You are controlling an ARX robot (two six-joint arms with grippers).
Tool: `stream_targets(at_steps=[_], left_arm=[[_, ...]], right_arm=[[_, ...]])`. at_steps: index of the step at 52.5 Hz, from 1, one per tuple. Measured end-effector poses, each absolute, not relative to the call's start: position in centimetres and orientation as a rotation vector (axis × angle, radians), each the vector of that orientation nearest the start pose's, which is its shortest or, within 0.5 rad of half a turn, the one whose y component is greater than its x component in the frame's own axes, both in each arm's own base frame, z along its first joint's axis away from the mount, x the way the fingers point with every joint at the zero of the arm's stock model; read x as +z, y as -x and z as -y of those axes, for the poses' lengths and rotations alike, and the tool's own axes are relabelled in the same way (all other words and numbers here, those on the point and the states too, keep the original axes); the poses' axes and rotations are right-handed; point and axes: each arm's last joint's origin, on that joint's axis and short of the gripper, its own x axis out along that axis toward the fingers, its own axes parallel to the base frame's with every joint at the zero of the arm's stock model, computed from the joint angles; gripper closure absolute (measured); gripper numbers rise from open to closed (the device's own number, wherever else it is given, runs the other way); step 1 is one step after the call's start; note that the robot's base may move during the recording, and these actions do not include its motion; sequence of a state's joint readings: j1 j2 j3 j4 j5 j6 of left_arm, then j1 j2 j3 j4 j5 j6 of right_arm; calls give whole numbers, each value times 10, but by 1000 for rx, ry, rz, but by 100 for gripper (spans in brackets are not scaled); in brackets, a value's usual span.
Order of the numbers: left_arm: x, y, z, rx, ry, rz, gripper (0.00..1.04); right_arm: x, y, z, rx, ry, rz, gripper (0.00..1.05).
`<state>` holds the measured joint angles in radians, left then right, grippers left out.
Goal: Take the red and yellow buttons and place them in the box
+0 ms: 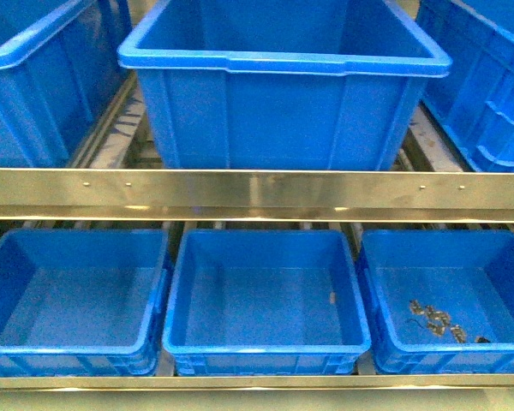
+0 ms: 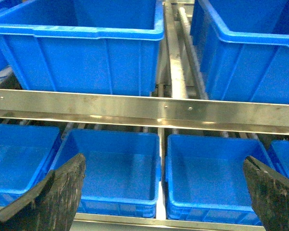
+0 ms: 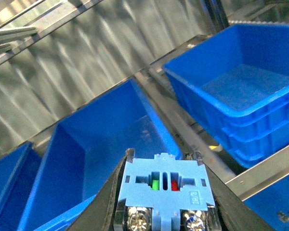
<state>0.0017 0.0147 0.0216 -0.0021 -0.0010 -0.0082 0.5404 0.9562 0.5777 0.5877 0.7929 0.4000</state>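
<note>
A pale blue plastic switch block with green and red buttons (image 3: 162, 195) is held clamped in the right claw (image 3: 161, 207) above the blue plastic bins (image 3: 101, 159), the carrying step is judged under way, release over a box is called for next, and the left claw (image 2: 164, 192) is spread wide and empty.

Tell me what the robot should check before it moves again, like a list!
1. Right gripper holding something: ok. It grips a light blue button part with a green and a red window.
2. Part sits straight between the fingers: ok, it looks level.
3. Left gripper free: ok, open with nothing between its fingers.
4. Middle lower bin has room: ok, only a tiny speck inside.
5. Right lower bin: holds a few small dark pieces.
6. Yellow button found: cannot tell, none shows in any view.
</note>
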Motion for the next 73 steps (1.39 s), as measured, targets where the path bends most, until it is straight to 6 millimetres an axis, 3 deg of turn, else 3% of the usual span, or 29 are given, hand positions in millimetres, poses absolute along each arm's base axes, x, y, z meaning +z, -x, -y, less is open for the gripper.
stream_targets(at_steps=[15,20,25,35,42,61,73], left_arm=[[170,-97,0,-5,7,7,8],[170,-97,0,0,7,7,8],[170,-97,0,-1,7,7,8],[170,-97,0,2,7,7,8],[170,-97,0,2,7,7,8],[170,-97,0,2,7,7,8],[170,-97,0,2,7,7,8]], right_arm=[[302,-187,-84,-239,-527,224,79],[301,-193,-80,-241,-506,226,79],[313,-210,-81,-173,-469,224,79],[352,-270,-65,-153,-424,279,79],[365,-314,-52,-157,-399,293,79],[334,-437,-9,-201,-350,218,79],[307,-499,16,-242,-335,147,79]])
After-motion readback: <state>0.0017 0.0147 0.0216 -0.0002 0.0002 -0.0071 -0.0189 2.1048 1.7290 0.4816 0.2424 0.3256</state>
